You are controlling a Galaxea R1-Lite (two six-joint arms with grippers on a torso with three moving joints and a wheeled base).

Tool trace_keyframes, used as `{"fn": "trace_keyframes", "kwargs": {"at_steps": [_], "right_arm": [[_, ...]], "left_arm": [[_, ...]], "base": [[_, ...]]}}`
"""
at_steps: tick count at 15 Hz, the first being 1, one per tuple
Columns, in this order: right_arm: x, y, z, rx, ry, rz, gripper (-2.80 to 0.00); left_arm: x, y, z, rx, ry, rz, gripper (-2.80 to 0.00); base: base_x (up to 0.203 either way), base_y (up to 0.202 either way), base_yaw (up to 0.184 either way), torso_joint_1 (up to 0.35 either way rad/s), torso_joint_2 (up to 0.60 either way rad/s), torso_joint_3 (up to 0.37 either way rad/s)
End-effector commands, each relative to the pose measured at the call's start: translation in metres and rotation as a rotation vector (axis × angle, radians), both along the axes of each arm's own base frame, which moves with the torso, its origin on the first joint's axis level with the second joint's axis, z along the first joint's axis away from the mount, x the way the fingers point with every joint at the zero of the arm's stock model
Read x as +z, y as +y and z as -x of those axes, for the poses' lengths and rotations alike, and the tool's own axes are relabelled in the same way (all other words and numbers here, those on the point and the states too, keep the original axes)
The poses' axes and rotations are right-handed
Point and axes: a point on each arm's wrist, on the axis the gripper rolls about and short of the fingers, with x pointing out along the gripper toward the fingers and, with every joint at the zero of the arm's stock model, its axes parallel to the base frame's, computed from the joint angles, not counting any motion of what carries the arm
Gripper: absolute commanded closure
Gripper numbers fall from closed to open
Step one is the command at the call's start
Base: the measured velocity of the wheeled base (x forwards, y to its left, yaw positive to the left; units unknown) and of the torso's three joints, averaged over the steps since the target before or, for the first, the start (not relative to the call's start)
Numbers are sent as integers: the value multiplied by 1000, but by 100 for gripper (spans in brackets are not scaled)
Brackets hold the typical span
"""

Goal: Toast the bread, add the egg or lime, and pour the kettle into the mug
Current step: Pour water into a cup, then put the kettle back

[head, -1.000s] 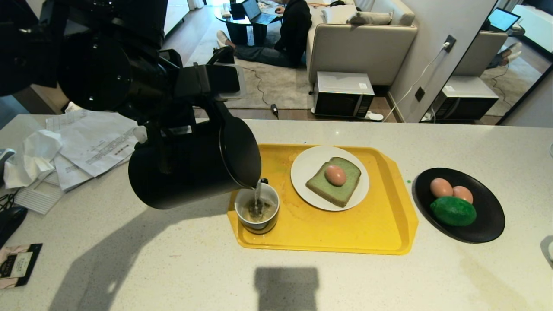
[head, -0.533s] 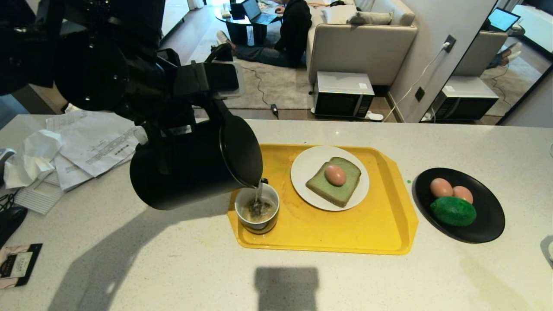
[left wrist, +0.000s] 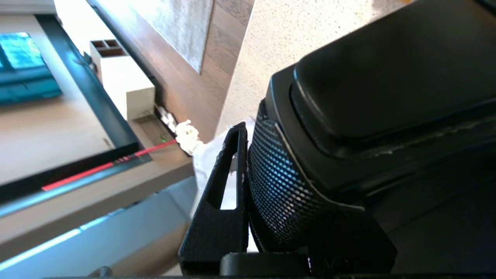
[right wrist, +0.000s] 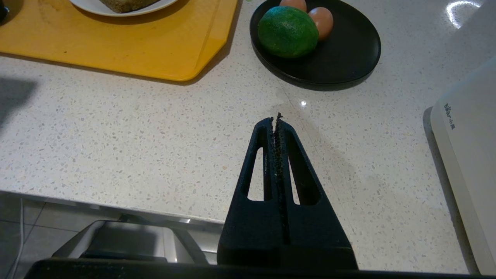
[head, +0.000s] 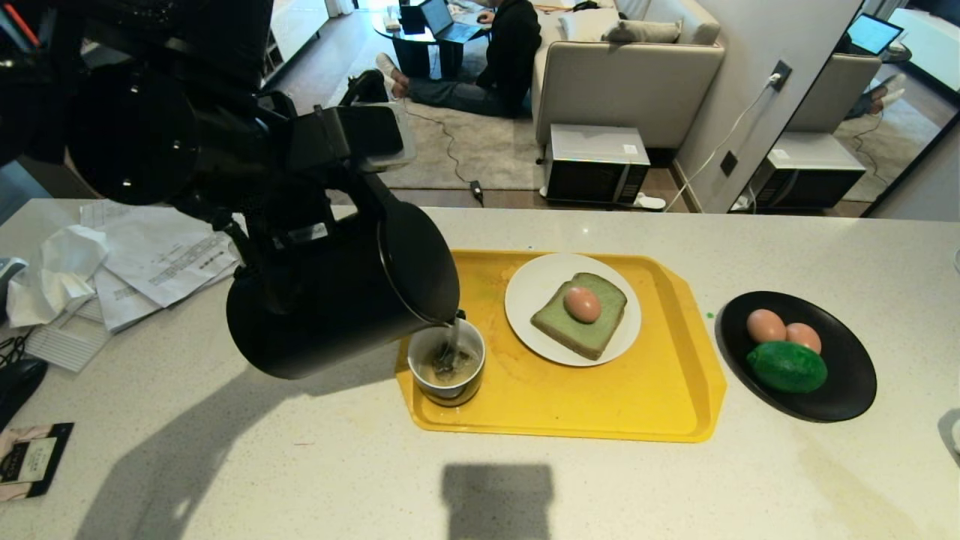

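Observation:
The black kettle [head: 337,300] hangs tilted over the counter, its spout above the dark mug [head: 446,364] at the yellow tray's [head: 660,397] left end. A thin stream runs into the mug, which holds liquid. My left gripper [left wrist: 279,155] is shut on the kettle's handle [left wrist: 294,193]; one finger [left wrist: 228,186] shows beside it. The green bread [head: 592,330] lies on a white plate [head: 529,289] with the egg [head: 582,304] on top. The lime [head: 786,367] sits on a black plate [head: 851,390] next to two eggs [head: 765,325]. My right gripper [right wrist: 276,120] is shut and empty above the counter's front edge.
Papers and crumpled tissue [head: 150,247] cover the counter's left end, with a small card [head: 30,457] near the front left. A white appliance [right wrist: 469,147] stands at the far right. Beyond the counter are a microwave on the floor [head: 596,165] and a seated person [head: 510,52].
The kettle's base has sunk slightly and my left arm has shifted a little to the left in the picture. Water keeps running into the mug. The right arm has not moved.

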Motion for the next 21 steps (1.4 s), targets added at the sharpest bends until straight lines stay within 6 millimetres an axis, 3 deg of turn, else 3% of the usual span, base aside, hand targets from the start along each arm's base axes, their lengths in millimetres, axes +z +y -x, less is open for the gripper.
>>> {"fn": "trace_keyframes", "kwargs": {"at_steps": [1, 7, 14, 17, 21], "right_arm": [[0, 0, 0, 1, 2, 1, 0], [0, 0, 0, 1, 2, 1, 0], [0, 0, 0, 1, 2, 1, 0], [0, 0, 0, 1, 2, 1, 0], [0, 0, 0, 1, 2, 1, 0]], "left_arm": [[5, 6, 8, -6, -10, 33, 0], [7, 31, 22, 44, -9, 167, 0], [0, 109, 29, 137, -58, 300, 0], [-1, 135, 22, 137, -146, 361, 0], [-14, 144, 0, 106, -343, 500, 0]], "base": [[0, 0, 0, 0, 0, 0], [0, 0, 0, 0, 0, 0], [0, 0, 0, 0, 0, 0], [0, 0, 0, 0, 0, 0], [0, 0, 0, 0, 0, 0]]}}
